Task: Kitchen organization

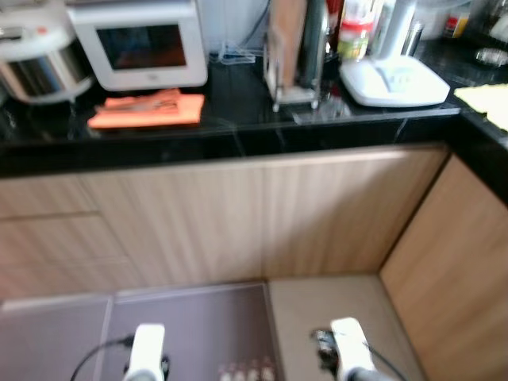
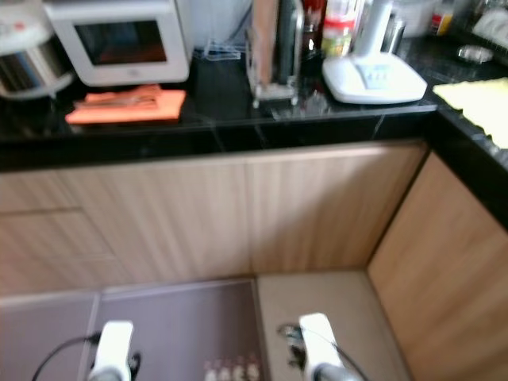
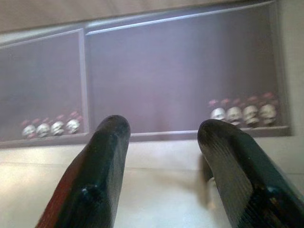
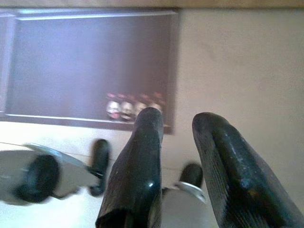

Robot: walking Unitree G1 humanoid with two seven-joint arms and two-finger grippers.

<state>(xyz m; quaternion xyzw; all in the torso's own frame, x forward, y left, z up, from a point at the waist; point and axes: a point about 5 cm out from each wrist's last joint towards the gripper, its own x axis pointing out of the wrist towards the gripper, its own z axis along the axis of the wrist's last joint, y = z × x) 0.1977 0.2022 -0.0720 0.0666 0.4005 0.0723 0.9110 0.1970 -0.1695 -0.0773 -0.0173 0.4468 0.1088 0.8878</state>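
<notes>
Hanging low over the floor in front of the black countertop (image 1: 238, 131), both arms are moving. The left gripper (image 3: 164, 137) has its two black fingers spread well apart, holding nothing and touching nothing; beyond them lies a dark mauve floor mat (image 3: 175, 71). The right gripper (image 4: 176, 128) also has its fingers parted, by a narrower gap, and grips nothing; past them the mat's edge meets pale beige floor.

On the countertop, toward its left end, a white microwave (image 1: 143, 44) stands at the back, with a silver rice cooker (image 1: 40, 59) just beside it at the far left. An orange cloth (image 1: 147, 109) lies flat on the countertop directly in front of the microwave, near the front edge. Toward the countertop's right end stands a metal rack (image 1: 294, 51), and right of that a white appliance base (image 1: 393, 79). Below the countertop run light wood cabinet doors (image 1: 238, 214)
</notes>
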